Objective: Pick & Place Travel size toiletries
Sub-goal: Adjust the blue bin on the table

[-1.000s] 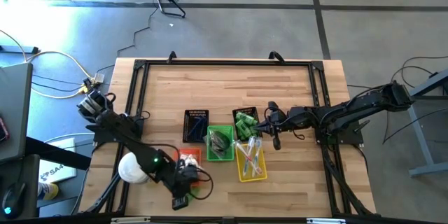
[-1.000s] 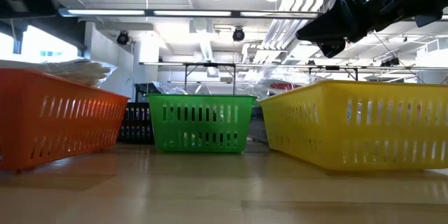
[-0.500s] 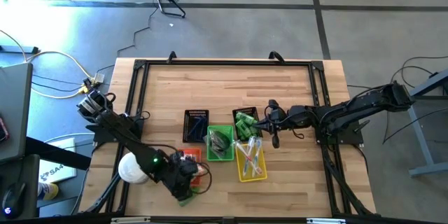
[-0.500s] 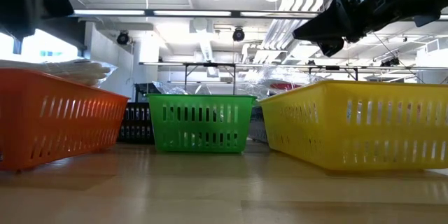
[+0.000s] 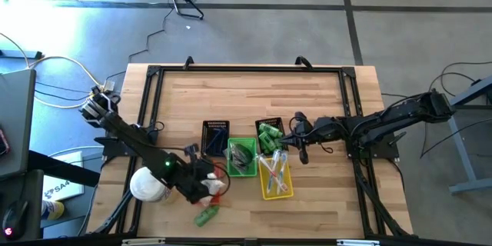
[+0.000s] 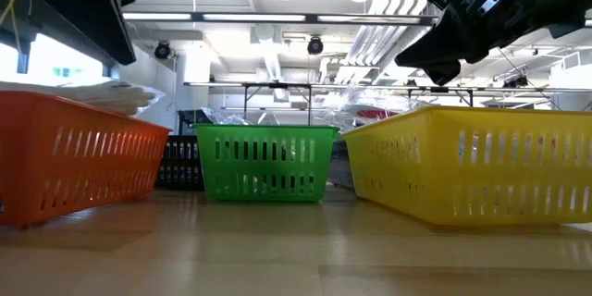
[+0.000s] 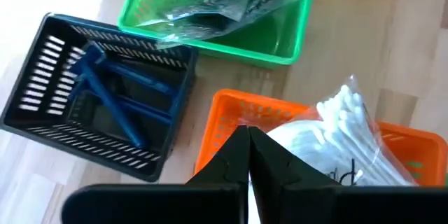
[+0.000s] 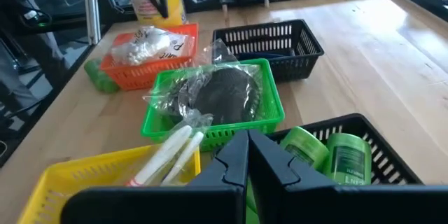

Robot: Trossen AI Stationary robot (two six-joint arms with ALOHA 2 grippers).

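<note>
My left gripper (image 7: 248, 145) is shut and empty, hovering over the orange basket (image 7: 231, 112), which holds clear-wrapped white pieces (image 7: 329, 129). A small green bottle (image 5: 205, 216) lies on its side on the table near the front edge, apart from the gripper. My right gripper (image 8: 246, 147) is shut and empty above the black basket of green tubes (image 8: 329, 155). Dark pieces in clear wrap (image 8: 220, 96) fill the green basket (image 5: 231, 171). White wrapped sticks (image 8: 168, 155) lie in the yellow basket (image 5: 288, 192).
A second black basket (image 5: 205, 151) with blue pieces (image 7: 112, 101) stands behind the orange one. A round white container (image 5: 146, 184) sits at the table's left, beside my left arm. Bare wood lies across the table's far half and along the front edge.
My left gripper has swung from the table's near edge toward the orange basket, a little up, and its wrist has turned. The green bottle, covered by the gripper a second ago, now lies in plain sight on the table. My right arm has kept still.
</note>
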